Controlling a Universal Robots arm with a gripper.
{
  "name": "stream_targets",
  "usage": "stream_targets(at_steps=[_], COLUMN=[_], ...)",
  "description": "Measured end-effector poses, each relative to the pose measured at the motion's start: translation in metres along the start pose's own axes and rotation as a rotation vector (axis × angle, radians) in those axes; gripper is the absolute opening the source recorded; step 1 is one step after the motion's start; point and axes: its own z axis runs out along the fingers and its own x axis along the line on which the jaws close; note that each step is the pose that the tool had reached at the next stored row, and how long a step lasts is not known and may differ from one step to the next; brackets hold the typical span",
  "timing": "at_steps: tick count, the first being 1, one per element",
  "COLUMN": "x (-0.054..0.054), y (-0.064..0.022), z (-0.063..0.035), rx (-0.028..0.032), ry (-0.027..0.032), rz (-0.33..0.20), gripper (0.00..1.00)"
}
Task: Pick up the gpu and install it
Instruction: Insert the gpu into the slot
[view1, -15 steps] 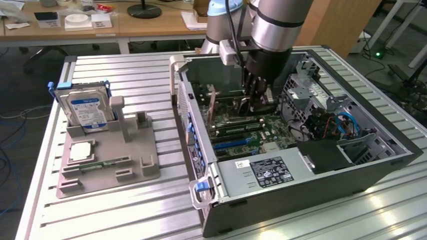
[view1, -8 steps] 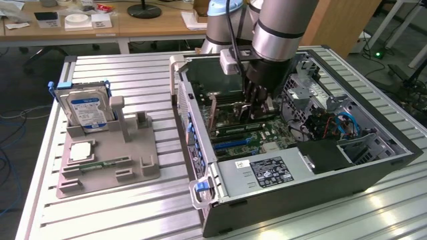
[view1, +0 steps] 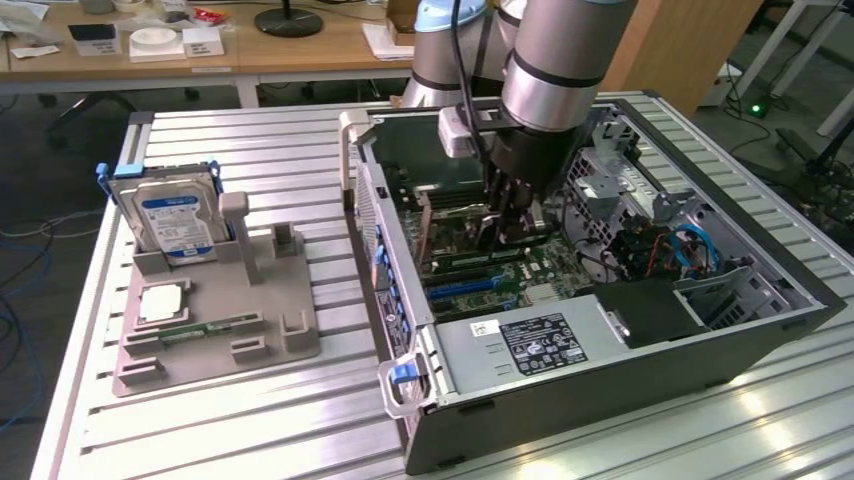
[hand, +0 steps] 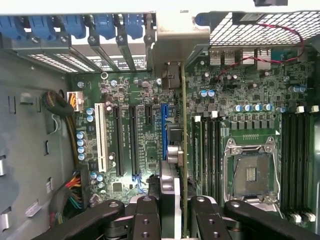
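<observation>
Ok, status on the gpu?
Gripper shut on gpu. Upright inside case, over motherboard, beside blue slot. Seated or not: cannot tell.

pincer (view1: 511, 212) gripping gpu (view1: 518, 236), inside open computer case (view1: 601, 390)

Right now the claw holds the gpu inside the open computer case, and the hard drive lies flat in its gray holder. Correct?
No: the hard drive stands upright in its gray holder, as the exterior view shows. The claw does hold the gpu inside the open computer case.
</observation>
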Motion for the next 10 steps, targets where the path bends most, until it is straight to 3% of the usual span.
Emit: stream_targets(at_steps=[10], x=[0.001], y=[0.0029], z=[0.0168], rx=[0.0], ry=[0.0], rz=[0.0], gripper=[0.28])
